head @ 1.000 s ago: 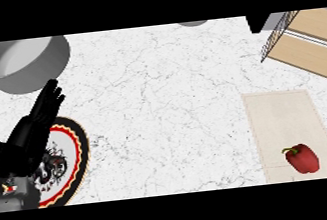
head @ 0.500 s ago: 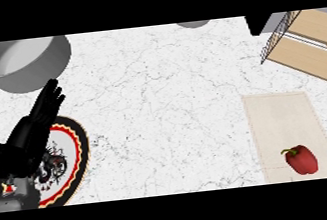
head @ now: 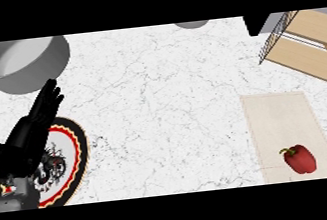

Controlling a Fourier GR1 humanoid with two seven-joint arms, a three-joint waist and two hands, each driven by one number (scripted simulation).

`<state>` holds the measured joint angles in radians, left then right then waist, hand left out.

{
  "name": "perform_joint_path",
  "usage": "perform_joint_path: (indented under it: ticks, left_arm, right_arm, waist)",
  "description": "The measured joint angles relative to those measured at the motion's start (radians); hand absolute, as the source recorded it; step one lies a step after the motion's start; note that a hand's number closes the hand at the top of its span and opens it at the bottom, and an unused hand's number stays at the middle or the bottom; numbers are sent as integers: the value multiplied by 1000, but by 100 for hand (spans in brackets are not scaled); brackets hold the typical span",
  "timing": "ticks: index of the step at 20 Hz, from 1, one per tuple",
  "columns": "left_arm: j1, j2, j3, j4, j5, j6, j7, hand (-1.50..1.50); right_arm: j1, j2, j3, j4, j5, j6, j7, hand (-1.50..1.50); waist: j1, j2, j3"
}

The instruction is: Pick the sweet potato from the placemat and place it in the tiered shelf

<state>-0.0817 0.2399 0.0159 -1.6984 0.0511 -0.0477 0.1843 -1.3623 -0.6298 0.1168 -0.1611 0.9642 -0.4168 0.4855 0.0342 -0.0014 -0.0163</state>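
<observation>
On the beige placemat (head: 279, 120) at the right lies a red bell pepper (head: 299, 159) with a green stem, near the mat's front end; no sweet potato shows. The tiered shelf (head: 309, 46), wooden boards in a black wire frame, stands at the back right. My left hand (head: 28, 133) is at the left, open with fingers straight and pointing away, hovering over a plate. It is far from the placemat and the shelf. My right hand does not show.
A round plate (head: 71, 157) with a red, black and yellow rim lies under my left hand. A grey pot (head: 20, 61) stands at the back left. A grey round object (head: 191, 24) peeks in at the back edge.
</observation>
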Motion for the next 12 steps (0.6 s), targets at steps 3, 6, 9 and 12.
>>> perform_joint_path:
  ticks: [3, 6, 9, 12]
  left_arm:
    - [-10, -1, 6, 13, 1, 2, 0, 0]
    - [-10, 1, 8, 17, -1, 1, -2, 0]
    - [8, -2, 10, 25, -2, -3, -24, 0]
    - [19, -6, 13, 23, -2, -6, -33, 0]
  right_arm:
    - [20, -27, 44, 33, 56, -7, 98, -150]
    - [37, -38, 126, 88, 136, 143, 130, -150]
    - [8, -44, 140, 103, 147, 254, 154, -150]
    - [-12, -66, 144, 87, 154, 285, 216, -150]
  waist:
    - [-7, 4, 3]
    - [-8, 5, 1]
    - [-9, 0, 2]
    - [-11, 1, 7]
